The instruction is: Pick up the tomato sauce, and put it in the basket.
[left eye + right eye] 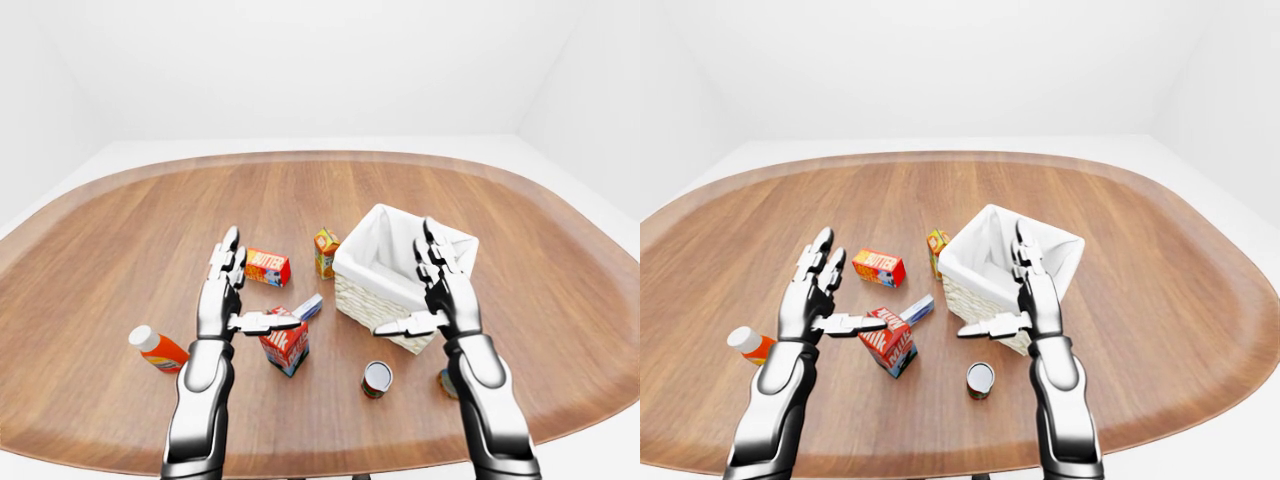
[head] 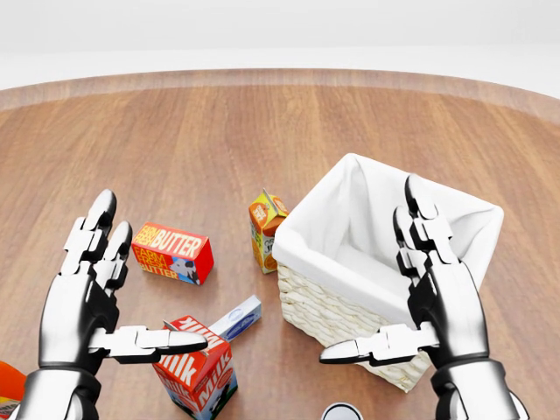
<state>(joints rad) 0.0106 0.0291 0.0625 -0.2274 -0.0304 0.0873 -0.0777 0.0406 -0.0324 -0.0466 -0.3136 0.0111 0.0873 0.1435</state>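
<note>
Both your hands are empty with fingers spread: left hand [image 1: 222, 300] above the milk carton [image 1: 285, 346], right hand [image 1: 443, 295] over the near wall of the basket [image 1: 372, 293]. The tomato sauce can [image 1: 376, 379] stands toward the tabletop's near edge, below the basket and left of your right forearm. Risk as I judge it: reaching down and back for it, your right arm could shove the basket or tip the can so it rolls off that edge.

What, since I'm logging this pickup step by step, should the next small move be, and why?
Probably lower the right hand toward the red-labelled can, likely the tomato sauce. In the left-eye view it stands just below that hand, near the basket, and the hand is open and empty.
</note>
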